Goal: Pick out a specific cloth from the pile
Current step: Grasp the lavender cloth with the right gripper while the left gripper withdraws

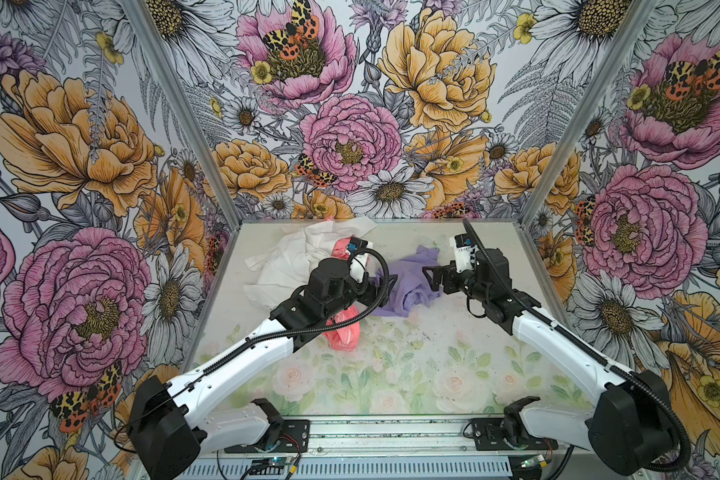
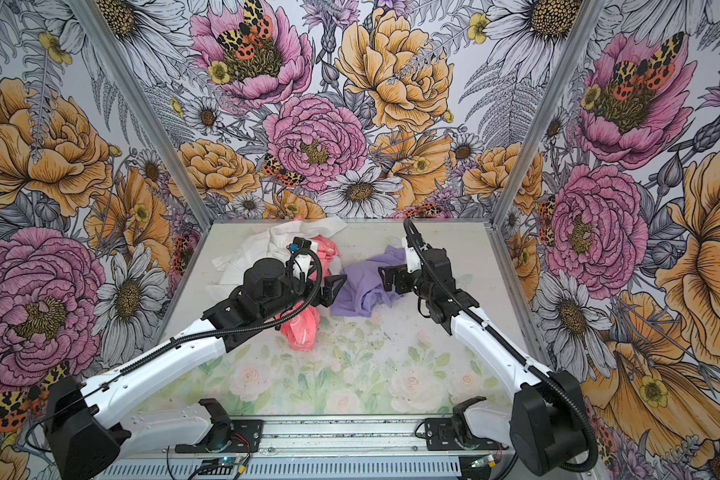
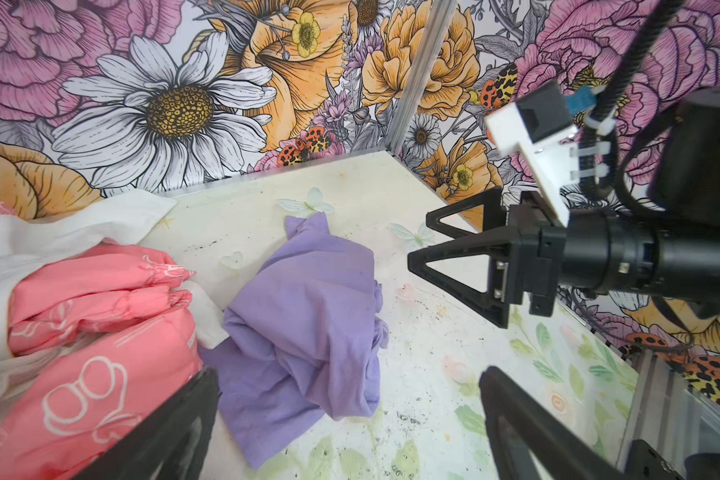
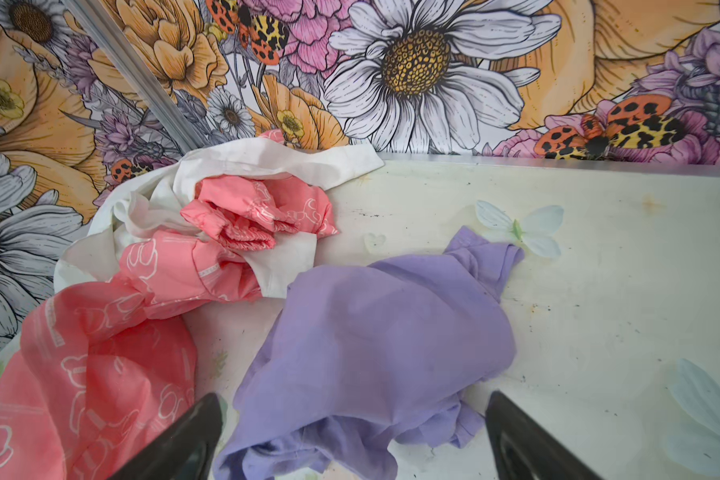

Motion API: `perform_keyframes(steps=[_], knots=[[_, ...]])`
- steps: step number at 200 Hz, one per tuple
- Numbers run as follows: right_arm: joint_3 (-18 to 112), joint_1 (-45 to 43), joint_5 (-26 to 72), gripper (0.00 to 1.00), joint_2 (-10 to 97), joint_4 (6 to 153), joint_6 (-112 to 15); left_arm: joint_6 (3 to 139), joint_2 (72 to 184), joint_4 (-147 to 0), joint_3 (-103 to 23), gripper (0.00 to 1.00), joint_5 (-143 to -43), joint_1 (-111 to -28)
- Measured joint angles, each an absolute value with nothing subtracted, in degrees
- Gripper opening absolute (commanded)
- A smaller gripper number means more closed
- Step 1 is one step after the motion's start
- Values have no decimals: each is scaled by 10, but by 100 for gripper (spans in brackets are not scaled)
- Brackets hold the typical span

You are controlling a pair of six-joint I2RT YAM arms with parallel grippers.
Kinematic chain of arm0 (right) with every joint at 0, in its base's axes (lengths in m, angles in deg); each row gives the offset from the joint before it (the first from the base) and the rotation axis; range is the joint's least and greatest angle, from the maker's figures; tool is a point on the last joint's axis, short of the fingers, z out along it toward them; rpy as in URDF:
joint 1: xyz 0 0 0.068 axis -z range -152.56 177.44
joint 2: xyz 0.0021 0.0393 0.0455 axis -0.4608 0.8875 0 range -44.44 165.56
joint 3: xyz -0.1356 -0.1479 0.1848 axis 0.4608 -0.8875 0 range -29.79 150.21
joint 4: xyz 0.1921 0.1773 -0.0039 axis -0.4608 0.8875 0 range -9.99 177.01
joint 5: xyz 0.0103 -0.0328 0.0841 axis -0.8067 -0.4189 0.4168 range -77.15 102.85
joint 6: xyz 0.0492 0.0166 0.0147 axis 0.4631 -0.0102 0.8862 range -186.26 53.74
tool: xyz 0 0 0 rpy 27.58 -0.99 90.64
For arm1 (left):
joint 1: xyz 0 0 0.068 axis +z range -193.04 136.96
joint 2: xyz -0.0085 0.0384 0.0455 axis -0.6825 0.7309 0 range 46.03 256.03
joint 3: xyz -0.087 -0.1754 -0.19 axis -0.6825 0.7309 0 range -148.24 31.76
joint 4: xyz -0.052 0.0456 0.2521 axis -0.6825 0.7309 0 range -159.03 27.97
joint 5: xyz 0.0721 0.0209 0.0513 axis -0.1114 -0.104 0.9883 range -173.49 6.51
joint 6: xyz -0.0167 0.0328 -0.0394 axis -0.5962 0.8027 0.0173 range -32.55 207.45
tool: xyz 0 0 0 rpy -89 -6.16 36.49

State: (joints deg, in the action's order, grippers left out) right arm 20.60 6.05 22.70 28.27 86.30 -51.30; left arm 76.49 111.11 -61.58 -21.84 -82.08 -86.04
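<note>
Crumpled on the pale, flower-printed tabletop (image 1: 391, 374), toward the back and a little right of the middle in both top views: a plain lavender-purple soft fabric cloth (image 1: 408, 286), loose on the surface and gripped by nothing. Immediately to its left, the pile (image 1: 316, 243): a large plain white cloth (image 1: 275, 270) bunched against the flowered back wall (image 1: 350, 124), and a coral-pink cloth with white outline print (image 1: 341, 336) tangled through it, partly hidden beneath the black-and-white left arm (image 1: 246, 349). In the right wrist view, lavender cloth edge to edge with one corner of the white cloth, coral-pink cloth just beside it.

Left tool (image 2: 335, 291) poised at the lavender cloth's left edge, black triangular fingers (image 3: 175, 419) spread wide with nothing pinched between them; fingertip contact with the fabric impossible to judge. Right tool (image 2: 385, 279) facing it from the opposite side of the lavender cloth, spread just as wide and empty, just beside the fabric and apart from it in the left wrist view. Both tools pointed toward each other, purple heap between them.

Same oversized pink, orange and white blooms, with spotted moths, on the side walls (image 1: 80, 166) flanking the tabletop.
</note>
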Motion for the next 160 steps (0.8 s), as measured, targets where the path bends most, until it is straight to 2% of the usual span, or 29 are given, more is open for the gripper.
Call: perform_keyframes(steps=[21, 55, 91, 104, 136, 160], knots=[[238, 24, 200, 98, 331, 886, -525, 764, 1062, -615, -184, 99, -807, -860], [280, -16, 166, 92, 398, 926, -543, 751, 1000, -590, -141, 99, -800, -861], [312, -31, 138, 78, 459, 961, -559, 743, 941, -526, -126, 99, -797, -860], [322, -34, 130, 71, 480, 973, -564, 743, 921, -512, -124, 99, -796, -860], [331, -34, 105, 40, 507, 994, -572, 738, 892, -501, -119, 99, -796, -861], [332, -33, 89, 27, 509, 1003, -576, 730, 884, -497, -109, 99, -795, -861]])
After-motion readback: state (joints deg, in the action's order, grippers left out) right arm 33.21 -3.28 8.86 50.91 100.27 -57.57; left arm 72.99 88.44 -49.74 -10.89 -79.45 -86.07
